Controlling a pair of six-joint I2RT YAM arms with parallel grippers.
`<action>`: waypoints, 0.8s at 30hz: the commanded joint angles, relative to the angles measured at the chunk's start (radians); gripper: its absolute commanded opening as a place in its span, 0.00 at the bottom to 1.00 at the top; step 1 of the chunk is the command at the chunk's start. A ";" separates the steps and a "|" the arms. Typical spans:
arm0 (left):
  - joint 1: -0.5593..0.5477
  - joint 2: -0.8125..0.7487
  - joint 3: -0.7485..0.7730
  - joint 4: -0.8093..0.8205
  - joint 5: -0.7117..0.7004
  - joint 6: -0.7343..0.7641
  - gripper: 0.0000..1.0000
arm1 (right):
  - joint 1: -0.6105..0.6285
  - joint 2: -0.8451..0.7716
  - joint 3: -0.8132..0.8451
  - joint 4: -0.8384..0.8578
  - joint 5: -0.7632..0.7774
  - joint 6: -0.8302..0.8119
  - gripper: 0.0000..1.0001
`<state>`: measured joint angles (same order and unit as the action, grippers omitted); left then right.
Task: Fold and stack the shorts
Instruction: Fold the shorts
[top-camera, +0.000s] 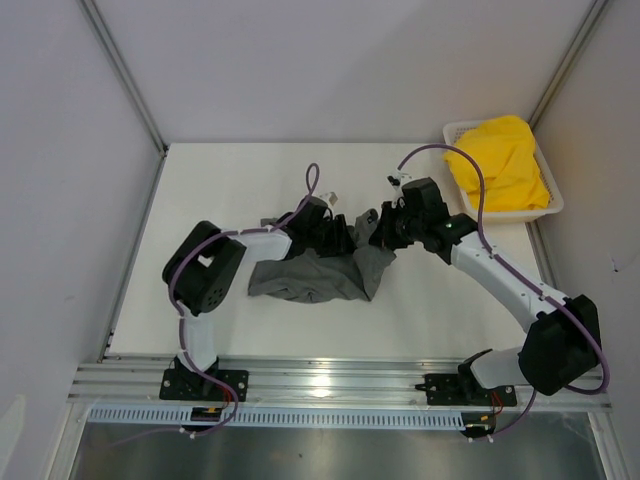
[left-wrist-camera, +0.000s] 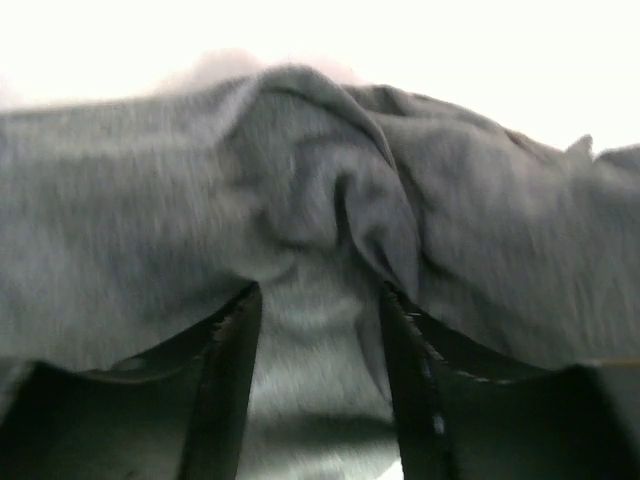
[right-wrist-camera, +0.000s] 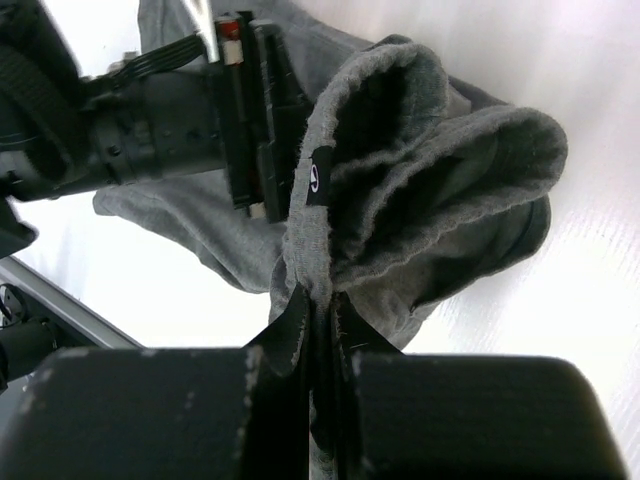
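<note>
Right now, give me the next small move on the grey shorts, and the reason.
Probably close the left end effector: its jaws stand apart astride a fold of the grey shorts, while the right end effector is shut on their edge. With both ends held, the crumpled cloth could be spread flat.

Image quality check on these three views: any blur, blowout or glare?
Left wrist: soft and smeared throughout; the grey shorts show no crisp weave, the background above them is blown out white, and the left gripper's fingers are near black. Right wrist: cloth edge and tag are sharp, the right gripper is dark, and the table is overexposed. Top external: even and sharp, with mild glare on the metal rail.
</note>
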<state>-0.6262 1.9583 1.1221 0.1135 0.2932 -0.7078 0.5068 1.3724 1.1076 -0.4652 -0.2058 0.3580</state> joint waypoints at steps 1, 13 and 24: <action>0.022 -0.123 0.041 -0.098 0.001 0.027 0.55 | 0.001 -0.015 0.034 0.050 0.011 -0.005 0.00; 0.224 -0.418 -0.131 -0.287 -0.003 0.163 0.63 | -0.019 -0.032 0.029 0.042 -0.018 -0.016 0.00; 0.326 -0.614 -0.548 -0.071 -0.008 0.157 0.59 | -0.022 0.014 0.075 0.025 -0.040 -0.037 0.00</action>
<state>-0.3008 1.4090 0.6170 -0.0750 0.2687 -0.5663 0.4866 1.3796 1.1244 -0.4667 -0.2203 0.3397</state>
